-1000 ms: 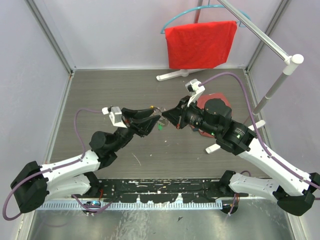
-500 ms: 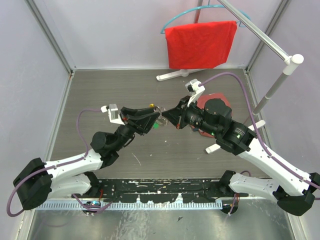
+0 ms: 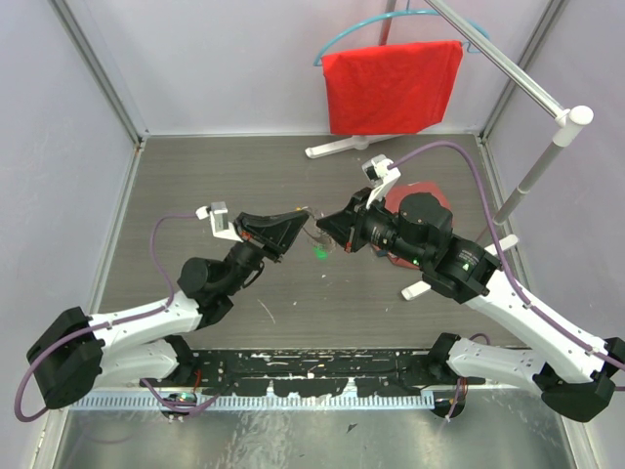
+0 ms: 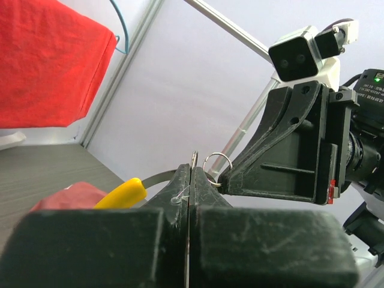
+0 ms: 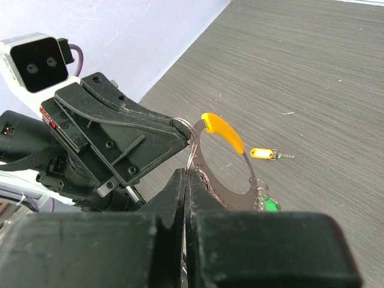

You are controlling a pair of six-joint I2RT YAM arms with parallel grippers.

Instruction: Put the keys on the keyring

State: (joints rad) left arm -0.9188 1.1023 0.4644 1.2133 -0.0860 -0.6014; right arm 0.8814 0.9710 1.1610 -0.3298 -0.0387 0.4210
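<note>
Found the left end effector [image 3: 296,231] pressed together, pinching a thin metal edge of the keyring [image 5: 225,195] at its tip, with a small split ring [image 4: 216,162] just beside the pinch. Located the keyring in the air above the bench [image 3: 195,176], between the two end effectors, with its yellow curved section [image 5: 223,133] clear of both. Found the right end effector [image 3: 324,225] likewise pressed together, gripping the grey loop from the opposite side.

Judged progress at about half. Noted the green key [image 5: 270,206] hanging at the low part of the loop, apparently threaded; could not confirm the attachment, as the joint is too small to read. Noted the yellow-tagged key [image 5: 264,154] lying flat on the bench, well apart from the loop and not yet picked up. Judged remaining: fetching that key, opening the loop, threading it on.

Counted two end effectors, one keyring, two keys (one green, one yellow-tagged), one small split ring, and one red cloth [image 3: 391,86] on one teal hanger [image 3: 337,37] at the rear.
</note>
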